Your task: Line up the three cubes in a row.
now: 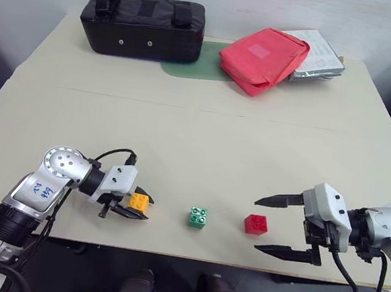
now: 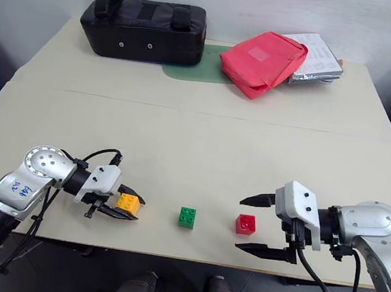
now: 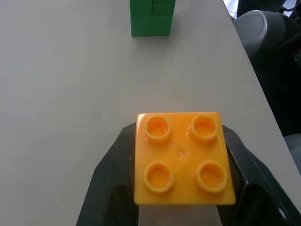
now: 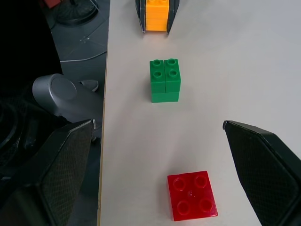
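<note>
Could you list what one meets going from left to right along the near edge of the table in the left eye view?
Left gripper, shut on the orange-yellow cube → green cube → red cube → right gripper, open, its fingers apart beside the red cube.

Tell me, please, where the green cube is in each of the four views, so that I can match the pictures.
Left eye view: green cube near the table's front edge, between the orange-yellow cube and the red cube.
Right eye view: same place, middle of the three.
Left wrist view: beyond the held orange-yellow cube.
Right wrist view: between the red cube and the orange-yellow one.
Shared landmark: the orange-yellow cube in the left gripper.
</note>
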Tool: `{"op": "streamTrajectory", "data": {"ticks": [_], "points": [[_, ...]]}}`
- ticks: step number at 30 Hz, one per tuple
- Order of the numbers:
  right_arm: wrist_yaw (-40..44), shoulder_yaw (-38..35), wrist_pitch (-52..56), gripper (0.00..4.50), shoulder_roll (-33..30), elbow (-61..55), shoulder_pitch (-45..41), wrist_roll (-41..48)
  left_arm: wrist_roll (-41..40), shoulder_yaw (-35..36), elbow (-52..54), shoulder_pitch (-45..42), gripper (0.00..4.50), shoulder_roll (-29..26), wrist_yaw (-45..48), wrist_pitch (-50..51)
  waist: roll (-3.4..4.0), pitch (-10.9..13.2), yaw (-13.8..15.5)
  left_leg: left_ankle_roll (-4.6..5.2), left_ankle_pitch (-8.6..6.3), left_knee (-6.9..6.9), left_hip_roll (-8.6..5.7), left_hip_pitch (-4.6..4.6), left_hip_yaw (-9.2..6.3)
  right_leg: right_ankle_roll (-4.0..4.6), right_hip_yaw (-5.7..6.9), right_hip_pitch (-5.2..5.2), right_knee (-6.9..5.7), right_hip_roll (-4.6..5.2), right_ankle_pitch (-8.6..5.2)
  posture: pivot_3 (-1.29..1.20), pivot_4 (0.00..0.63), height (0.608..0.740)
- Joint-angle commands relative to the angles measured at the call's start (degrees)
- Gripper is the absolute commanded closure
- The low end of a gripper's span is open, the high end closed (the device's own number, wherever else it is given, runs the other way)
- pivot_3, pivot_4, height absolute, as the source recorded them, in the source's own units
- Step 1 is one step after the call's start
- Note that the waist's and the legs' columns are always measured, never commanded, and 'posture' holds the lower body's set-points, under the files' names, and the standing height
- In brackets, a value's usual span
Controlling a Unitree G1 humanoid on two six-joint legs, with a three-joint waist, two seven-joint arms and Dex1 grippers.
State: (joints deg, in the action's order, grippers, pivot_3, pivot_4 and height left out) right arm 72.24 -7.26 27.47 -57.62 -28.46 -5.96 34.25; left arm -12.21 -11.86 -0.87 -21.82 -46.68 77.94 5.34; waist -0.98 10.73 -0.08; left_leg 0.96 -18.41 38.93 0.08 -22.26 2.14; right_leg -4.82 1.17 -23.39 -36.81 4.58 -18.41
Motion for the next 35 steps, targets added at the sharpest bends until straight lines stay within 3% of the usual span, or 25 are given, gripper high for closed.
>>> {"op": "streamTrajectory", "data": {"ticks": [1, 5, 7, 15, 18, 25, 30, 35], "points": [[-0.3, -1.3, -0.7, 0.00, -0.6, -1.5, -0.6, 0.3, 1.1, 0.3, -0.5, 0.8, 2.96, 1.0, -1.2, -3.5, 0.00, 0.0, 0.0, 0.00, 0.00, 0.00, 0.00, 0.00, 0.00, 0.00, 0.00, 0.00, 0.00, 0.00, 0.00, 0.00, 0.150, 0.740], [-0.8, -1.1, -0.7, 0.00, -0.4, -1.8, -0.5, 0.2, 1.6, 0.3, -1.6, 1.6, 2.96, 1.7, -1.7, -4.2, 0.00, 0.0, 0.0, -0.03, 0.01, 0.00, 0.00, 0.00, 0.01, 0.00, 0.00, 0.00, 0.00, 0.00, 0.00, 0.00, 0.150, 0.740], [-1.0, -1.0, -0.6, 0.00, -0.3, -2.0, -0.4, 0.4, 1.3, 0.7, -1.8, 1.9, 2.22, 2.0, -2.1, -4.0, 0.00, 0.0, 0.0, -0.02, 0.01, 0.00, 0.00, 0.01, 0.00, 0.00, 0.00, 0.00, -0.01, 0.00, 0.00, 0.00, 0.150, 0.740], [-1.0, -1.2, -0.2, 0.00, -0.5, -1.6, -0.7, 0.8, 0.8, 1.9, -1.6, 2.4, 0.02, 1.1, -2.2, -3.7, 0.00, 0.0, 0.0, 0.00, 0.00, 0.02, -0.01, 0.03, 0.00, 0.00, 0.00, 0.02, -0.03, 0.03, 0.00, 0.00, 0.150, 0.740], [-0.5, -2.5, -0.4, 0.00, -1.2, -1.4, 0.4, 0.7, -1.9, 4.5, 0.5, 3.8, 0.02, -1.4, -0.6, -1.6, 0.00, 0.0, 0.0, -0.01, 0.01, 0.02, 0.00, 0.03, 0.00, 0.00, 0.00, 0.01, -0.04, 0.03, 0.00, 0.00, 0.150, 0.740], [7.0, -17.1, -2.0, 0.00, -5.2, 4.4, 14.5, -0.3, -13.7, 20.1, 3.4, 7.5, 0.02, -12.6, 3.7, 7.2, 0.01, 0.0, 0.1, 0.01, -0.01, -0.14, 0.05, 0.08, -0.02, 0.03, 0.04, 0.07, 0.10, 0.03, -0.02, 0.00, 0.150, 0.740], [9.4, -25.2, -1.1, 0.00, -5.4, 11.5, 17.1, 1.0, -17.5, 28.9, 4.6, 12.5, 0.02, -19.6, 7.5, 13.6, 0.02, 0.0, -0.2, 0.08, -0.04, -0.23, 0.01, 0.19, -0.04, 0.01, 0.05, 0.23, 0.21, 0.09, -0.01, 0.00, 0.150, 0.740], [9.9, -25.8, -0.7, 0.00, -5.0, 12.4, 16.6, 2.0, -17.8, 32.2, 7.5, 17.7, 0.02, -20.5, 7.5, 14.3, 0.02, 0.0, -0.6, -0.05, 0.06, -0.87, 0.00, 0.59, 0.02, 0.13, 0.01, 0.36, 0.32, 0.08, -0.07, 0.00, 0.150, 0.740]]}}
